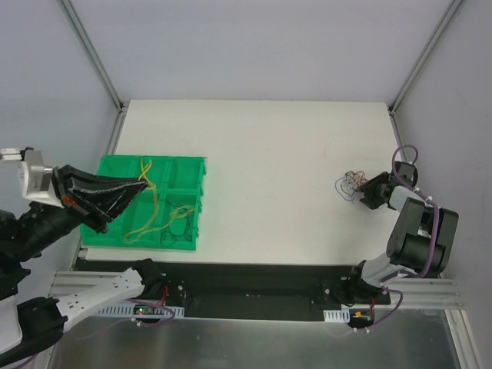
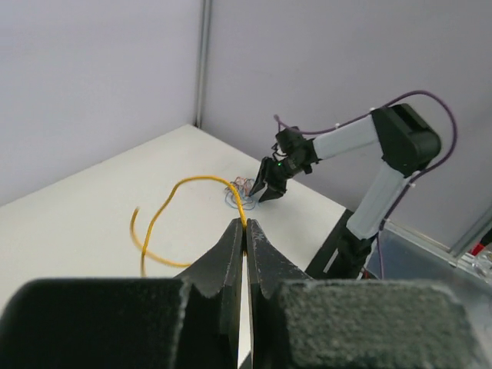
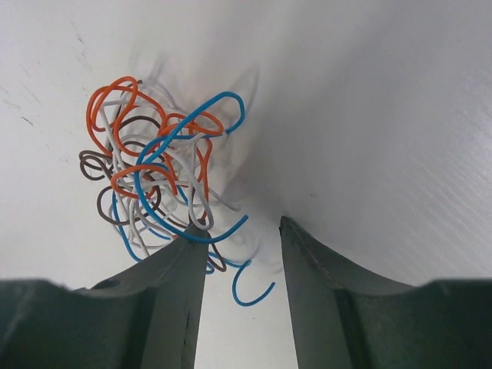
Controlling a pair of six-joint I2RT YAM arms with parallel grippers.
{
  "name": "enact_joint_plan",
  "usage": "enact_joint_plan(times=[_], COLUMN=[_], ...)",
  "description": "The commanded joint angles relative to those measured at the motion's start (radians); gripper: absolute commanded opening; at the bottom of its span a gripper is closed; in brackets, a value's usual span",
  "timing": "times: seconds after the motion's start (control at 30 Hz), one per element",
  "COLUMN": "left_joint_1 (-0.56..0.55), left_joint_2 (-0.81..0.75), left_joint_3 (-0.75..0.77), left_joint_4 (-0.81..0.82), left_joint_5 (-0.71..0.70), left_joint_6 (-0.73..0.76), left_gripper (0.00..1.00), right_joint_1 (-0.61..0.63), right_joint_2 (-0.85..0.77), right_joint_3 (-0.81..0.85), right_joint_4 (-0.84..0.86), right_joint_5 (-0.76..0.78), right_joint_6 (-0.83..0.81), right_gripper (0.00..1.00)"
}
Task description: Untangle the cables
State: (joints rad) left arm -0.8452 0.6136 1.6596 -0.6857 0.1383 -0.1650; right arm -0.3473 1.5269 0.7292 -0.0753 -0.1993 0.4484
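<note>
Left side: left arm's fingers point(image 2: 234, 242) pinched shut on one yellow cable point(image 2: 181, 184), held above the green bin point(image 1: 192, 184). Yellow loops and a dark loop show in the bin below.

Right side: cable wad point(image 3: 154, 173) lies on the desk point(image 1: 269, 154), far right, well apart from the bin. Right arm's fingers point(image 3: 188, 254) stand partly apart at the wad's near edge, one tip touching it, nothing clamped.

Handling (judged): strands featherlight, springy, kinked. A pull on a mid-loop would likely drag the whole wad. Better to take a free end such as the blue tail point(image 3: 250, 296) between the fingers.

Views: only the right wrist separates the orange, blue, brown and white strands. Only overhead shows the bin.
</note>
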Motion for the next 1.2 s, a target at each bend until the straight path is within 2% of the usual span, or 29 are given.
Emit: enact_joint_plan(times=[0.0,0.17,0.4,0.6,0.77,0.83,0.97,1.17], left_joint_1=[-0.009,-0.008,-0.009,-0.008,-0.008,-0.006,-0.006,-0.002], left_joint_2=[0.109,0.251,0.4,0.523,0.615,0.667,0.75,0.793], left_joint_3=[0.02,0.058,0.301,0.436,0.521,0.603,0.727,0.738], left_joint_4=[-0.095,-0.084,-0.084,-0.135,-0.144,-0.134,-0.042,0.204], left_joint_5=[-0.097,0.026,0.047,-0.11,-0.275,-0.316,-0.368,-0.543], left_joint_6=[-0.033,-0.076,-0.033,0.053,0.148,0.192,0.3,0.504], left_gripper=[0.0,0.0,0.0,0.0,0.0,0.0,0.0,0.0], right_joint_1=[-0.002,0.122,0.275,0.376,0.389,0.392,0.399,0.401], right_joint_2=[-0.028,-0.177,-0.267,-0.22,-0.137,-0.126,-0.111,-0.067], right_joint_3=[0.012,-0.005,-0.037,-0.065,-0.034,-0.031,-0.034,-0.022], right_joint_4=[-0.02,-0.032,-0.026,0.064,0.069,0.071,0.071,0.092], right_joint_5=[-0.02,0.001,0.052,0.057,-0.011,-0.026,-0.003,-0.002], right_joint_6=[-0.088,-0.186,-0.237,-0.24,-0.217,-0.212,-0.218,-0.224], right_gripper=[0.47,0.52,0.56,0.57,0.57,0.57,0.57,0.57])
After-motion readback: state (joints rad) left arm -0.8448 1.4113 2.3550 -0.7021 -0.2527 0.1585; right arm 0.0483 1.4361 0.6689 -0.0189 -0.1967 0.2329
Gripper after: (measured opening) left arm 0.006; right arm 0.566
